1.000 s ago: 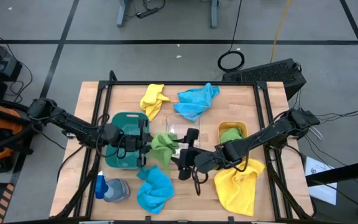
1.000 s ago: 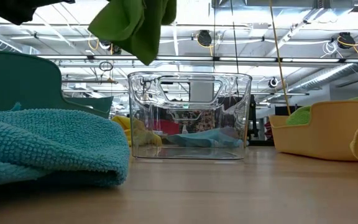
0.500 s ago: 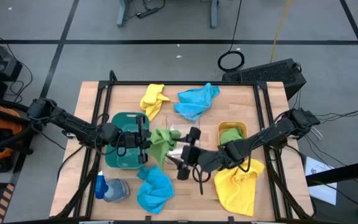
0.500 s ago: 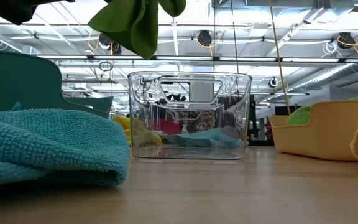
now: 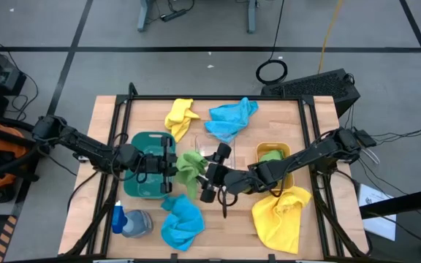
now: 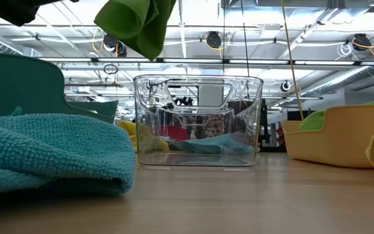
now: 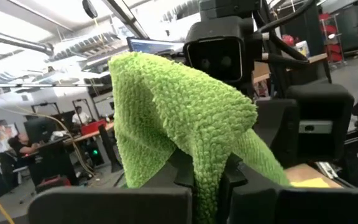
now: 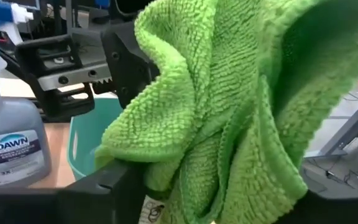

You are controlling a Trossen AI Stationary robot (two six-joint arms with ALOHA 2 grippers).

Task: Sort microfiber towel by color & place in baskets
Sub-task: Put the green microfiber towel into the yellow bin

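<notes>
My left hand was clamped on the green towel, held off the tabletop; my right hand, fingers apart around it, closed in from the opposite side.

Right gripper now up against the green towel (jaws narrower than before).

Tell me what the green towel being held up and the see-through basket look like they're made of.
Green towel: soft microfiber-type cloth, matte, judging by its nubby looped pile and limp folds. Clear basket: likely hard plastic, glossy and transparent; the room shows through its walls, and its rounded corners and cut-out handle look moulded.
</notes>
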